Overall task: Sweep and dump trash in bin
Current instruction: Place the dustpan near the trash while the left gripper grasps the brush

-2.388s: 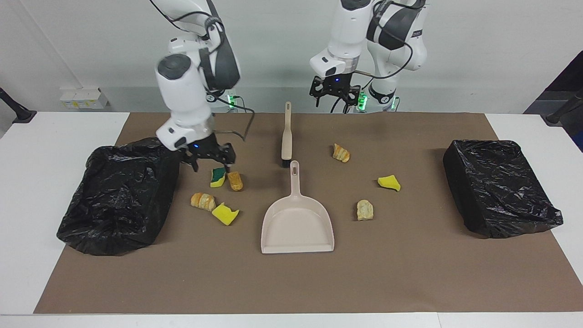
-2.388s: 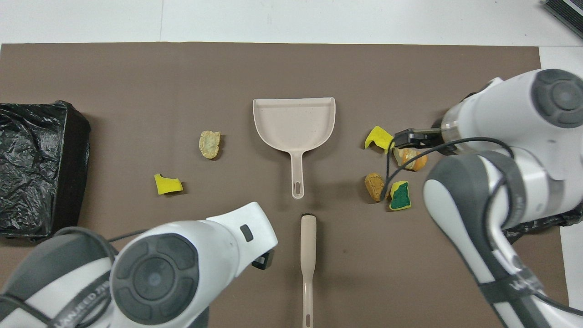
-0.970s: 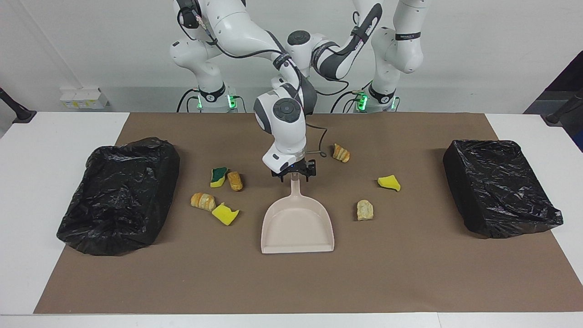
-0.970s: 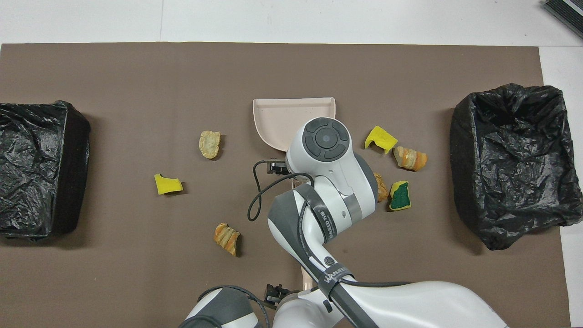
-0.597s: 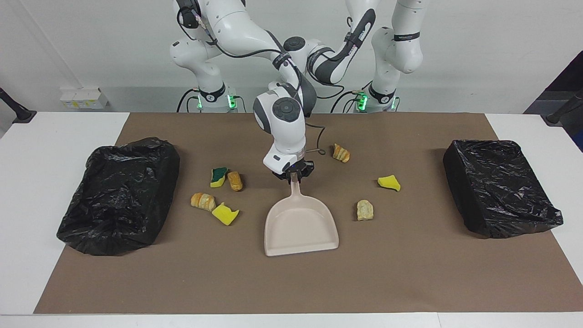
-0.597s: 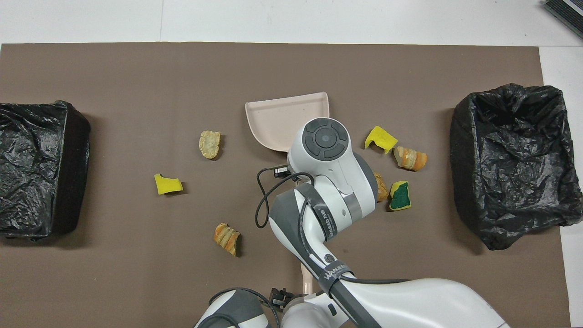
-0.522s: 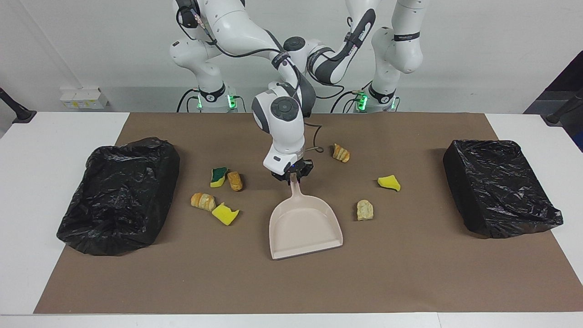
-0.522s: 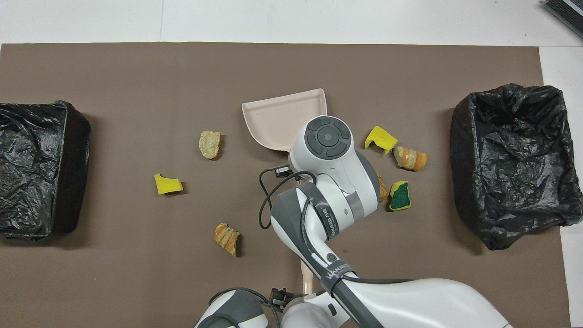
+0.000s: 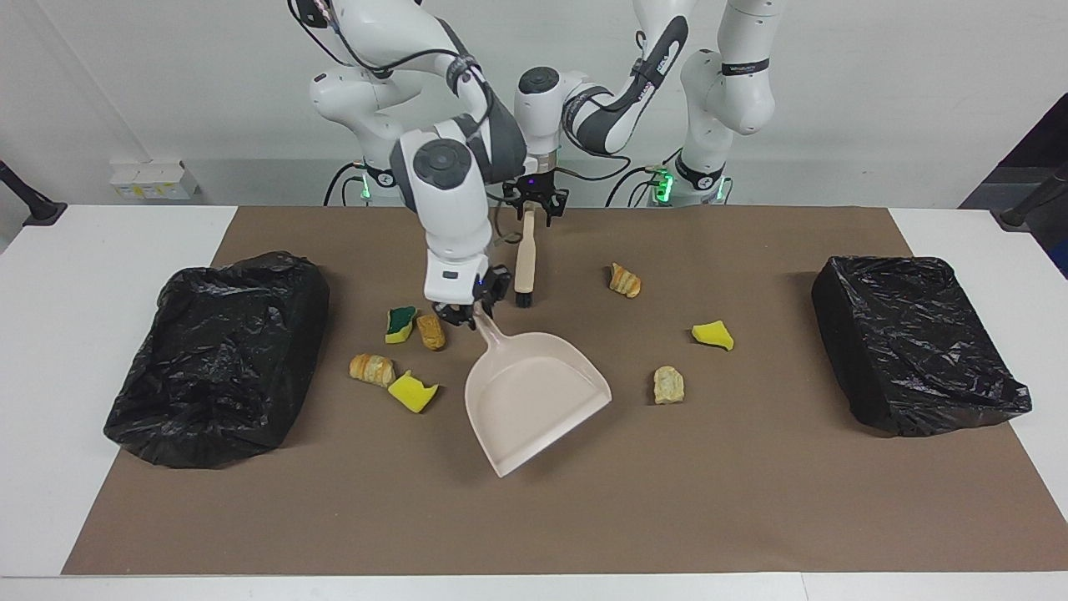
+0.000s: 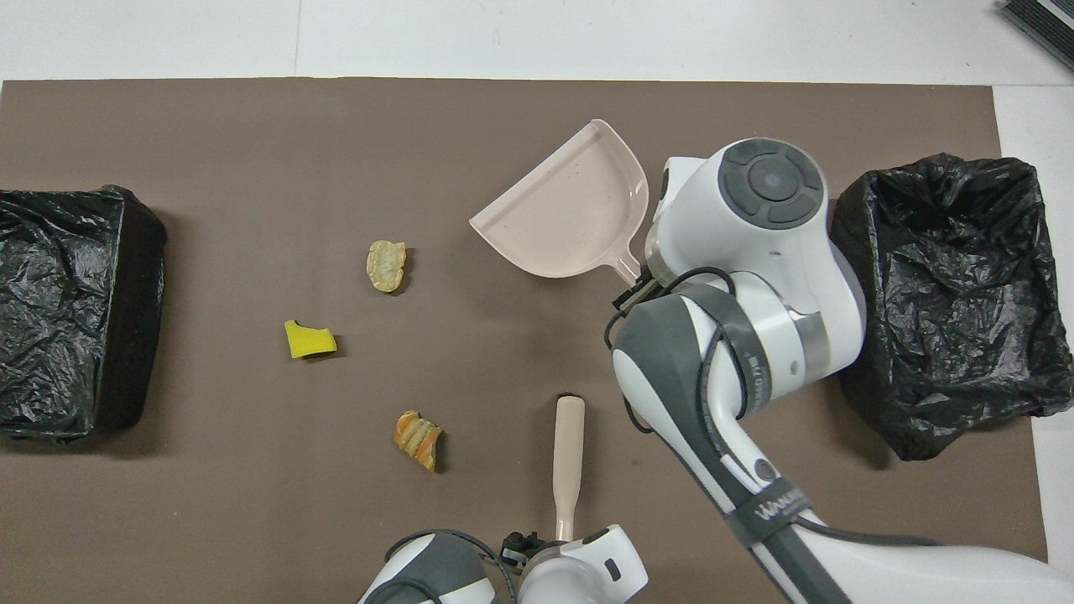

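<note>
My right gripper (image 9: 469, 313) is shut on the handle of the beige dustpan (image 9: 534, 401). The pan is held slanted above the mat, its mouth turned away from the robots and toward the left arm's end; it also shows in the overhead view (image 10: 570, 210). Beside its handle lie a green-faced sponge (image 9: 400, 324), a brown chunk (image 9: 431, 331), a bread piece (image 9: 372, 369) and a yellow sponge (image 9: 412, 392); my right arm hides them in the overhead view. Toward the left arm's end lie a bread piece (image 9: 625, 280), a yellow sponge (image 9: 712, 335) and a pale chunk (image 9: 668, 385). My left gripper (image 9: 534, 204) is at the handle end of the brush (image 9: 525, 263).
A black-bagged bin (image 9: 217, 359) stands at the right arm's end of the brown mat. A second one (image 9: 914, 342) stands at the left arm's end. The mat (image 9: 584, 517) is bare between the dustpan and the table's edge farthest from the robots.
My right gripper has carried the dustpan's handle toward the right arm's end, next to the scrap cluster. The pan has swung round to a slant. The brush has not moved.
</note>
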`<state>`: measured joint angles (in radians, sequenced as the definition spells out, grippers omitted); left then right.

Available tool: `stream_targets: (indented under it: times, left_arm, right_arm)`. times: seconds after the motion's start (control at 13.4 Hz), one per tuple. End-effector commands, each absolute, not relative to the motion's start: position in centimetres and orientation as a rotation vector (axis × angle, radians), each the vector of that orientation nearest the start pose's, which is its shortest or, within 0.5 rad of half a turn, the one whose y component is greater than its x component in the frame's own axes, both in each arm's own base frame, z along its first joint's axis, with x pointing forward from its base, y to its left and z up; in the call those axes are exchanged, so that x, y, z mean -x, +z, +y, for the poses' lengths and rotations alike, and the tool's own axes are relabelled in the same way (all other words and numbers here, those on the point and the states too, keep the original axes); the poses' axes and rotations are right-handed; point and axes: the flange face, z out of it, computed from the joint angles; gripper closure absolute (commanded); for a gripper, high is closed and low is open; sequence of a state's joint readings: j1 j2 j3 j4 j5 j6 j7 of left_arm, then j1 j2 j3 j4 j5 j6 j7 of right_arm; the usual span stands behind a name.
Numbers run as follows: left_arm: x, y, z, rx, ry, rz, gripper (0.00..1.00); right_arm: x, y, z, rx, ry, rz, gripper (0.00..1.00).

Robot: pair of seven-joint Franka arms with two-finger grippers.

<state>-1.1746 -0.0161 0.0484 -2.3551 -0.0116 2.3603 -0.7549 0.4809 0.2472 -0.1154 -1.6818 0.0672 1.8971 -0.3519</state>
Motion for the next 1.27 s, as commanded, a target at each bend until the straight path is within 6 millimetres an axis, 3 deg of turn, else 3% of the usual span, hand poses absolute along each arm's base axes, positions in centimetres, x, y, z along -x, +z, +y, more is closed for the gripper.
stream_targets:
  times: [0.0,0.07,0.22,0.3,0.45,0.6,0.67,0.82,1.04,1.19]
  left_arm:
    - [-21.5,34.4,-45.2,3.076,-0.054,0.595,0.54]
    - [-21.9,34.8,-45.2,3.061,-0.058,0.594,0.6]
    - [-22.2,35.2,-45.1,3.036,-0.065,0.602,0.93]
    - [-22.3,35.4,-45.0,3.034,-0.065,0.603,1.0]
    - [-23.4,36.4,-44.4,3.042,-0.065,0.566,1.0]
    - [-25.3,38.4,-43.6,3.035,-0.048,0.51,1.0]
    - [-26.6,39.2,-42.8,3.031,-0.036,0.471,1.0]
    - [-28.3,40.5,-41.1,3.031,-0.025,0.423,1.0]
    - [-31.5,42.2,-36.8,2.984,0.011,0.423,1.0]
    - [-34.6,43.5,-33.2,2.993,0.02,0.405,1.0]
  right_arm:
    - [-57.4,47.2,20.3,2.806,0.126,-1.327,1.0]
    - [-57.3,47.5,19.1,2.759,0.158,-1.404,1.0]
    - [-56.6,48.6,17.0,2.683,0.227,-1.546,1.0]
    - [-56.0,49.1,16.5,2.655,0.267,-1.598,1.0]
    - [-55.0,50.7,14.3,2.628,0.345,-1.681,1.0]
    - [-54.6,49.6,11.9,2.537,0.388,-1.799,1.0]
    - [-54.2,48.7,11.6,2.523,0.359,-1.832,1.0]
    - [-53.5,46.8,12.5,2.502,0.388,-1.847,1.0]
    - [-53.1,45.8,14.0,2.496,0.356,-1.878,1.0]
    - [-52.4,44.3,17.1,2.512,0.337,-1.89,1.0]
